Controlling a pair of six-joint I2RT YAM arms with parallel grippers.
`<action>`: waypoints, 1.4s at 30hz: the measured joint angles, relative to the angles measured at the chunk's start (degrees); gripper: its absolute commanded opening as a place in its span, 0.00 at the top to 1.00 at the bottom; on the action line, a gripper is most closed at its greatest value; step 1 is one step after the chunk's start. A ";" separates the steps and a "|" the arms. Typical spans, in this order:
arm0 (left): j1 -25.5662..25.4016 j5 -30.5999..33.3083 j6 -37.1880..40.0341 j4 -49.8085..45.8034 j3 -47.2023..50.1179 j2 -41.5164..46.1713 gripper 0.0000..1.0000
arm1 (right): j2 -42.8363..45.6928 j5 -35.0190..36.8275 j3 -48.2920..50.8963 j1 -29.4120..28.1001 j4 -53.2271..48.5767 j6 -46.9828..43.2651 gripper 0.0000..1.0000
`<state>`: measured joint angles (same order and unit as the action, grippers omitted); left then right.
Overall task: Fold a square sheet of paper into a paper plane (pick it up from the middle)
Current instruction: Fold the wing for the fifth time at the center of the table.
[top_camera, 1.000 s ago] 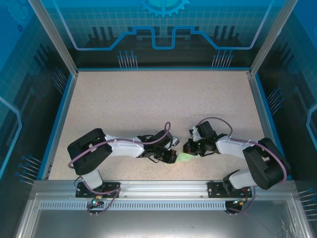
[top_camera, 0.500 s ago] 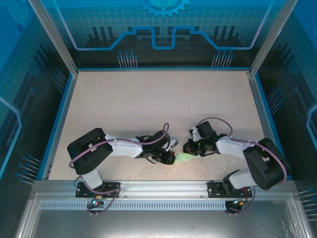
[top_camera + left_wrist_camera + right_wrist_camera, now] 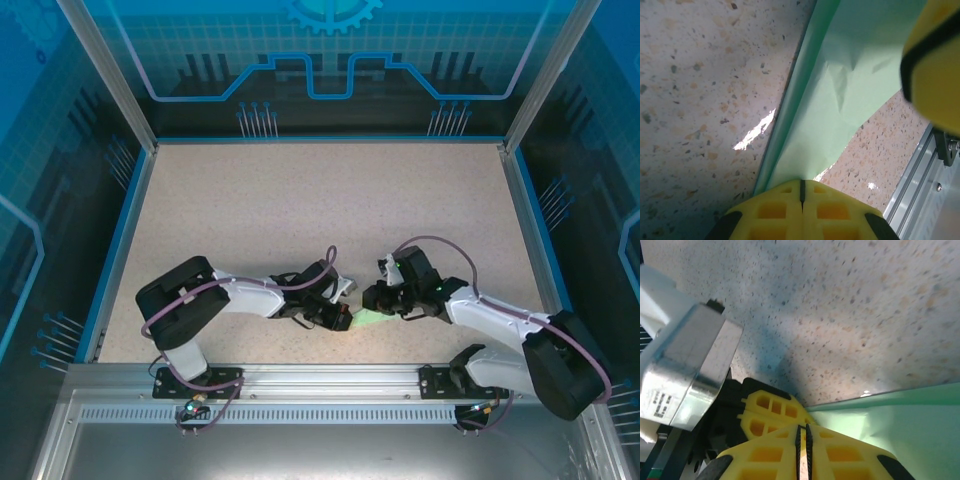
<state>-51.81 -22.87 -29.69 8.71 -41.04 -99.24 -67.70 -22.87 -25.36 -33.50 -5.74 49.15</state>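
1. The left gripper (image 3: 801, 190) has its two yellow pads pressed flat together, the seam between them a thin dark line. The sheet of paper (image 3: 840, 100) comes out from between them, so this gripper is clamped on the sheet's edge.
2. The right gripper (image 3: 802, 440) has its pads parallel and slightly apart. The green sheet runs off to the right from behind them. The slit does not nip the paper.
3. The left arm (image 3: 250, 297) lies low over the table, stretched from its base at the near left towards the middle, wrist turned rightward. The right arm (image 3: 490, 315) mirrors it, bent at a bulky elbow at the near right and reaching leftward. The two wrists almost meet tip to tip.
4. The sheet sits between the two grippers, near the middle of the table's near edge, low over the surface.
5. The pads are moulded yellow plastic with square, waffle-like recesses and black edging. The paper is thin, smooth and pale mint green, with one long straight folded edge and a few soft dents.
6. A brushed silver housing (image 3: 685, 370) with a small printed label sits just beside the left gripper's fingers.
7. The table (image 3: 300, 220) is beige, stone-like and finely speckled. A ribbed aluminium rail (image 3: 330, 400) runs along its near side.
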 measured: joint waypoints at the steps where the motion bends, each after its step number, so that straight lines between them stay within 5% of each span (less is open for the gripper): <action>1: 0.15 -0.31 0.00 0.20 0.09 -0.04 1.00 | -0.26 0.33 0.35 -0.90 0.74 1.27 0.88; 14: 1.01 -2.49 -0.02 3.32 1.44 -0.44 1.00 | -4.31 9.55 7.21 -7.50 10.54 11.78 0.91; 33: 1.64 -3.15 0.22 3.98 1.57 -0.63 1.00 | 7.19 12.15 8.24 -2.19 2.38 7.76 0.92; 42: 1.95 -4.09 0.17 4.42 1.62 -0.92 1.00 | 10.75 19.61 9.40 -10.03 12.94 17.64 0.92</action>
<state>-49.87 -26.96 -29.52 13.13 -39.42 -100.16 -56.95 -3.27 -15.97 -43.53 7.20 66.78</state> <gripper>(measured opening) 0.046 0.087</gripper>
